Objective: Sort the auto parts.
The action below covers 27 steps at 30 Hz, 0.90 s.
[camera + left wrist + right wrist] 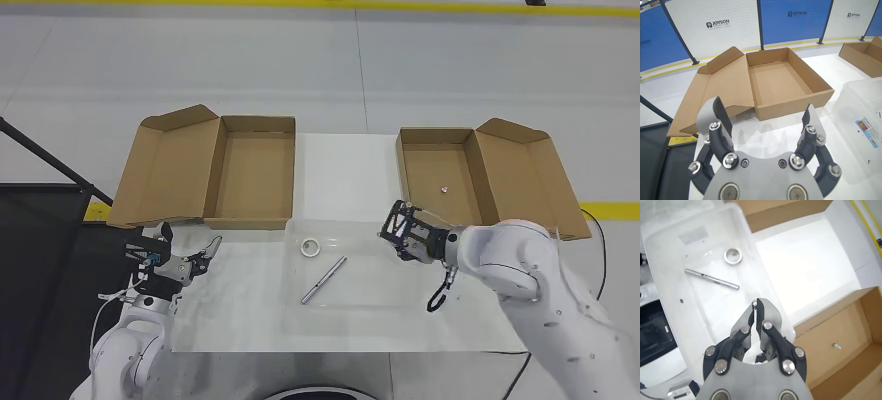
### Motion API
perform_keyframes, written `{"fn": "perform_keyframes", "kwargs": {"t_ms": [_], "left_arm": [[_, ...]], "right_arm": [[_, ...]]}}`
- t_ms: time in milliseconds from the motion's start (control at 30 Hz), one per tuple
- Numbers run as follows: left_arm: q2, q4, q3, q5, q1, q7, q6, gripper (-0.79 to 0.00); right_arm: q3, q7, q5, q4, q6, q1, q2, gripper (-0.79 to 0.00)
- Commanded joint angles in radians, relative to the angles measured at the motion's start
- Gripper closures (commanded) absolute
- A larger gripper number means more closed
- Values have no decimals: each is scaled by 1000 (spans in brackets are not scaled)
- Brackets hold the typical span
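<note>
top view had the right gripper (398,229) hanging over the right end of the clear bin (345,223), just short of the right cardboard box (432,168). the wrist cam on that arm made it obvious: fingers pinched nearly together on a small shiny metal part (754,303) right at the tips, held up above the bin floor. down in the bin lay a metal ring (310,247) and a thin metal rod (324,279), apart from each other, ring closer to the far wall. the right box had one small screw (444,186) lying on its floor. left gripper (185,254) sat off past the bin's left side over the white table (340,160), fingers spread wide, pointing at the left cardboard box (255,175), which was open with its flap laid out flat.
</note>
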Motion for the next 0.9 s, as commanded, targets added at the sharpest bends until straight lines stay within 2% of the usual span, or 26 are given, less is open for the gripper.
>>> {"fn": "perform_keyframes", "kwargs": {"t_ms": [0,133,267,500,867], "left_arm": [[0,0,0,0,0,0,0,-785],[0,0,0,0,0,0,0,-785],[0,0,0,0,0,0,0,-785],[0,0,0,0,0,0,0,-785],[0,0,0,0,0,0,0,-785]], "right_arm": [[84,-49,2,-2,29,-33,9,0],[181,-59,-64,-7,164,-80,20,0],[209,-57,-104,30,274,-95,20,0],[93,-22,-131,244,318,19,-3,0],[-144,-19,-175,574,387,239,-78,0]]}}
